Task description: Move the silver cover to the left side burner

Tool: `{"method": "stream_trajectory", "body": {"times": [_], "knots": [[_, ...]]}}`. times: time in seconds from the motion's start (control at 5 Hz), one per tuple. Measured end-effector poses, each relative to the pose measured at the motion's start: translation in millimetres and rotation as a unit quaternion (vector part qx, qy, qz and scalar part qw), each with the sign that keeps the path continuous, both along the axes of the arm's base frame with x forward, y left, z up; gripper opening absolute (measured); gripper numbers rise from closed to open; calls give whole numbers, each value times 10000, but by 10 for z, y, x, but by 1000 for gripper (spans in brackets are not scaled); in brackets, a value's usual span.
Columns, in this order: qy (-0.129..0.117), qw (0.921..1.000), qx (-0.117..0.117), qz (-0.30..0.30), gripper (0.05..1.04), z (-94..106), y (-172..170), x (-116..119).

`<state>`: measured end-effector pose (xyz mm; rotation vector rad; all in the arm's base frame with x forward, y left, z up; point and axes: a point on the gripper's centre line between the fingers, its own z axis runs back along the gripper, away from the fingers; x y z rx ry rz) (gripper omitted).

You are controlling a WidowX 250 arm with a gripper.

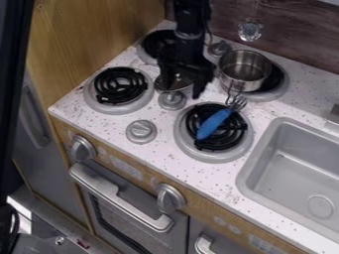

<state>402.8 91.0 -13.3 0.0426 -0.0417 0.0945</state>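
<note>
The speckled bench point(208, 174) was white with dark flecks. The round coiled burner point(120, 85) was black inside a grey ring, the round metal pot point(238, 82) silver, the fork's plastic handle point(213, 124) bright blue, the rectangular sink point(246, 176) grey. Brown grain streaked the wooden side panel point(86, 30).

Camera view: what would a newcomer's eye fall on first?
Probably the blue-handled metal fork, lying across the black coil burner nearest the sink. Next, the black robot gripper hanging over the stovetop's middle, then the round silver metal pot at the back right.
</note>
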Motion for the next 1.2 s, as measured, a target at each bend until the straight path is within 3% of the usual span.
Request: {"method": "stream_trajectory", "body": {"times": [0.2,0.4,0.8,1.2], "knots": [[-251,9990,-94,359,995,13,349,126],[-304,9982,-224,455,995,-84,446,267],[-210,9978,-425,461,995,-280,391,359],[-198,9984,-379,359,995,-340,304,457]]}}
